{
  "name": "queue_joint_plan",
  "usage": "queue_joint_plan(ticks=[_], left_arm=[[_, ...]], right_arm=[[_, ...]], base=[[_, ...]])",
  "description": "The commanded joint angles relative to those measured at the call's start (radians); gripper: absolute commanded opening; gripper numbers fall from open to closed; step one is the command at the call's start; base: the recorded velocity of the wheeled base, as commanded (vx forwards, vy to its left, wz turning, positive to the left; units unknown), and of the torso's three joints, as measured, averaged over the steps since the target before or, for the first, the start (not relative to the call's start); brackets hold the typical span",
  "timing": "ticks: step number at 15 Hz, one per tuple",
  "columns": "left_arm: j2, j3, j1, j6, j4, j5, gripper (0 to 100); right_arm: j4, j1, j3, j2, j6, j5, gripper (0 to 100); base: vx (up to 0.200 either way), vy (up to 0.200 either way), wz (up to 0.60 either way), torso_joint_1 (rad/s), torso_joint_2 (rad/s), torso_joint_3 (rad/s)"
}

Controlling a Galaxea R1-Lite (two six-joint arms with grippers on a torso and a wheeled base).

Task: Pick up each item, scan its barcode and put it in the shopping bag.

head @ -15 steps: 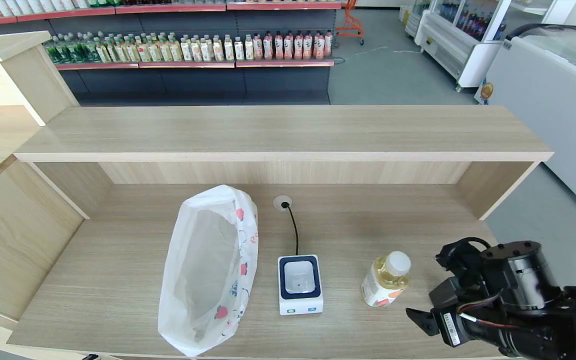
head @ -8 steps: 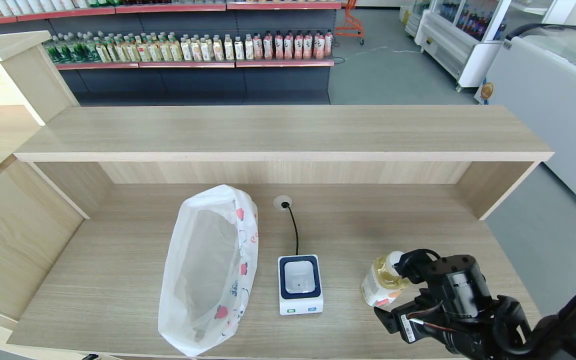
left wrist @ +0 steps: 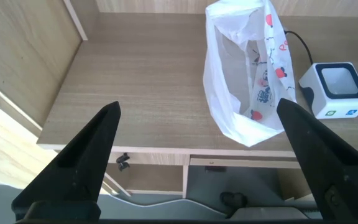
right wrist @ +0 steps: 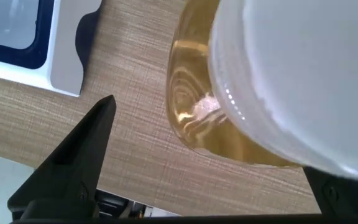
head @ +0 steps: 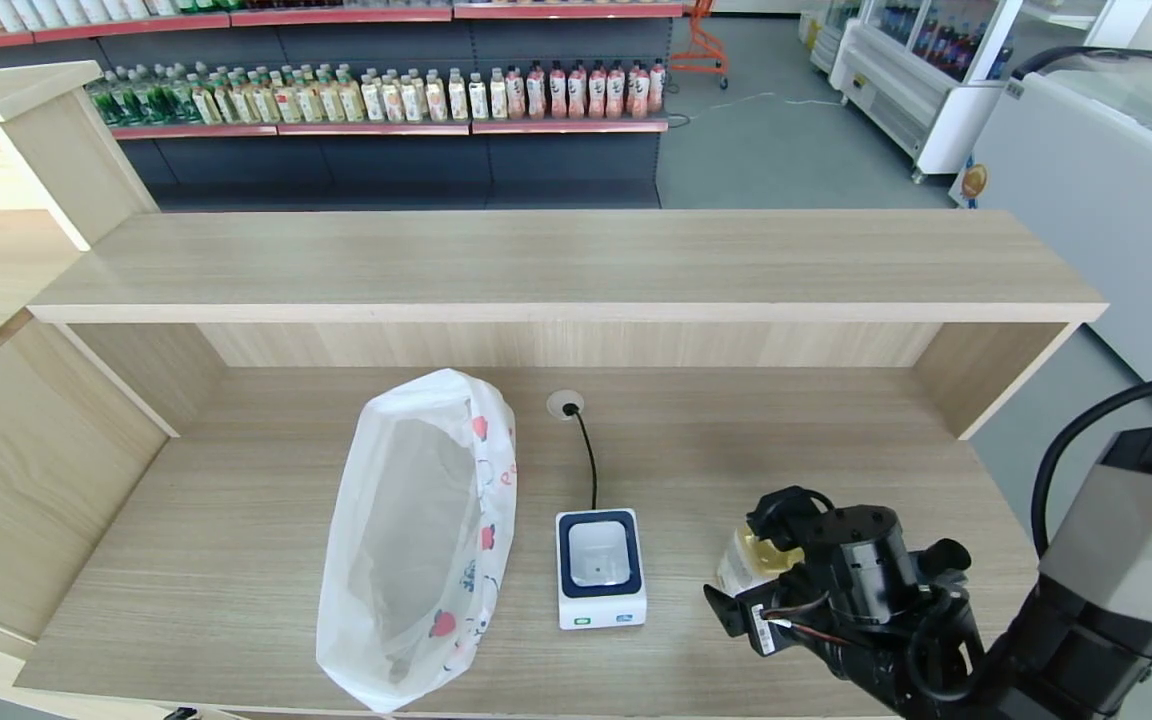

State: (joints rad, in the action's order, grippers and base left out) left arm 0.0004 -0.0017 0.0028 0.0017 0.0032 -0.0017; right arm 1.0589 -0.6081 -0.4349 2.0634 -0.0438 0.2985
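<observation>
Right tool (right wrist: 210,140) straddling bottle (head: 736,562) (jaws apart), scanner (head: 600,567) beside

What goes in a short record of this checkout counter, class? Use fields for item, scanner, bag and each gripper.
Item: bottle of yellow liquid, white cap, upright on the counter
Scanner: white scanner, between bag and bottle
Bag: shopping bag, open, left of scanner
Right gripper: open around the bottle, not closed on it
Left gripper: open, holding nothing
</observation>
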Motion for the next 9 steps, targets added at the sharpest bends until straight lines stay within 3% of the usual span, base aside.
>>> queue_joint_plan(ticks=[1, 9], left_arm=[[0.000, 0.000, 0.000, 0.000, 0.000, 0.000, 100], [0.000, 0.000, 0.000, 0.000, 0.000, 0.000, 100]], right_arm=[[0.018, -0.002, -0.013, 0.038, 0.004, -0.001, 100], [0.130, 0.021, -0.033, 0.118, 0.055, 0.036, 100]], base=[[0.000, 0.000, 0.00, 0.000, 0.00, 0.000], [0.000, 0.000, 0.00, 0.000, 0.00, 0.000]])
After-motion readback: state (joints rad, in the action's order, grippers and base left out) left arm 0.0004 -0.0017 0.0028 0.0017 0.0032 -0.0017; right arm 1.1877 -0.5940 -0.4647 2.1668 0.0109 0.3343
